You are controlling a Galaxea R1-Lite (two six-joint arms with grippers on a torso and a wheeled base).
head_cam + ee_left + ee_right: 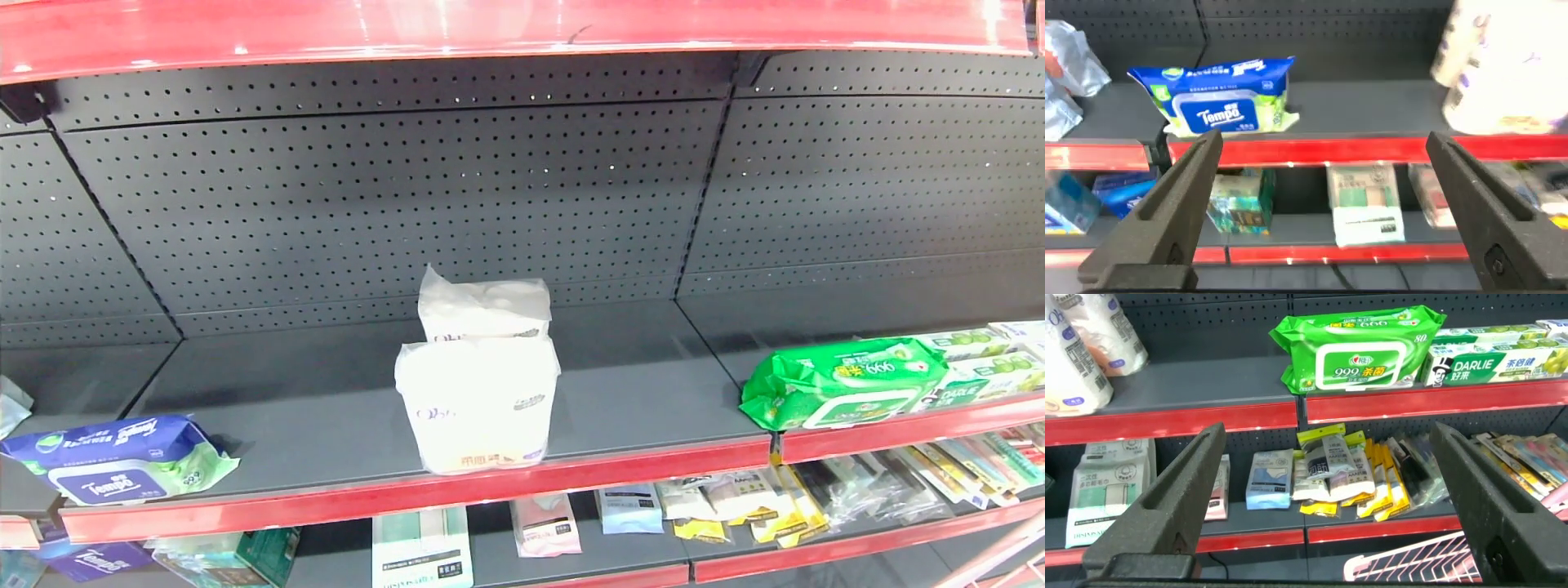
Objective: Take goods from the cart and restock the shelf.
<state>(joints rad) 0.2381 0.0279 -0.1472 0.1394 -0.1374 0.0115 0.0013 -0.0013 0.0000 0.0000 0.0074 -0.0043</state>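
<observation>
Two white tissue packs stand mid-shelf, one [478, 404] at the front edge and another [483, 306] behind it. The dark shelf board [653, 384] with its red front lip holds them. My left gripper [1323, 143] is open and holds nothing; it sits in front of the red lip, between a blue wipes pack [1221, 98] and the front white pack [1503, 69]. My right gripper [1328, 431] is open too, with nothing between its fingers. It faces the shelf below a green wipes pack [1360, 347]. A pink wire cart corner [1413, 559] lies under it.
The blue wipes pack [122, 457] lies at the shelf's left front, the green one [845, 380] at the right, beside toothpaste boxes [984, 367]. The lower shelf [620, 547] carries several small packets and boxes. A red upper shelf [490, 24] overhangs. The cart's rim [1004, 555] shows at lower right.
</observation>
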